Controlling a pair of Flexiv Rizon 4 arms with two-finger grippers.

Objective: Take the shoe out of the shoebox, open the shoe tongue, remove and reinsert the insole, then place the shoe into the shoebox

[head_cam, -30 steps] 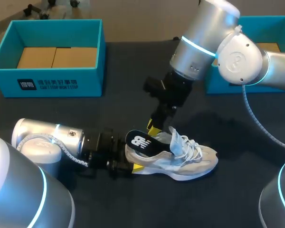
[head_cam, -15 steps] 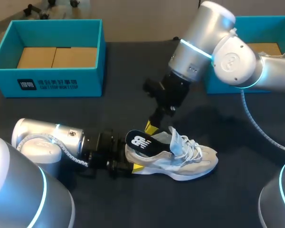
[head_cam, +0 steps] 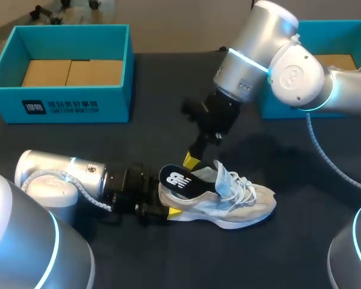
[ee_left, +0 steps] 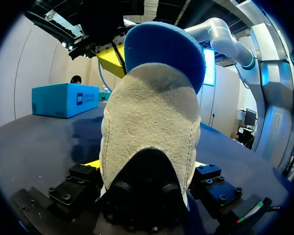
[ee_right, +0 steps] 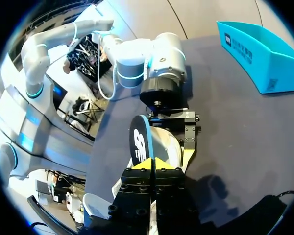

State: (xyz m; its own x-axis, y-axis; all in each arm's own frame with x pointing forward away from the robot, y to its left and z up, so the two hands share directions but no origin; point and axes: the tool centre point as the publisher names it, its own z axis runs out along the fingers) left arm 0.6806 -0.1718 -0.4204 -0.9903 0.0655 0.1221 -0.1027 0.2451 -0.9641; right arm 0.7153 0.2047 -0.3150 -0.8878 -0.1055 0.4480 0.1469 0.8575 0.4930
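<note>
A grey-white shoe (head_cam: pixel 228 201) lies on its sole on the dark table, toe to the right, tongue pulled up. Its blue insole (head_cam: pixel 177 179) stands up out of the heel. My left gripper (head_cam: pixel 163 208) lies low at the heel, one finger on each side of it, holding the shoe; the left wrist view shows the suede heel (ee_left: pixel 149 122) filling the gap. My right gripper (head_cam: pixel 193 161) hangs just above and behind the insole, its yellow tips pressed together on nothing. From the right wrist the shut tips (ee_right: pixel 153 164) sit beside the insole's edge (ee_right: pixel 138 141).
A teal shoebox (head_cam: pixel 60 102) with cardboard inside stands at the back left. A second teal box (head_cam: pixel 349 27) sits at the back right, partly behind my right arm. Bare table lies in front of and right of the shoe.
My right gripper has shut its fingers and moved slightly down and to the side. The shoe, insole and left arm have stayed put.
</note>
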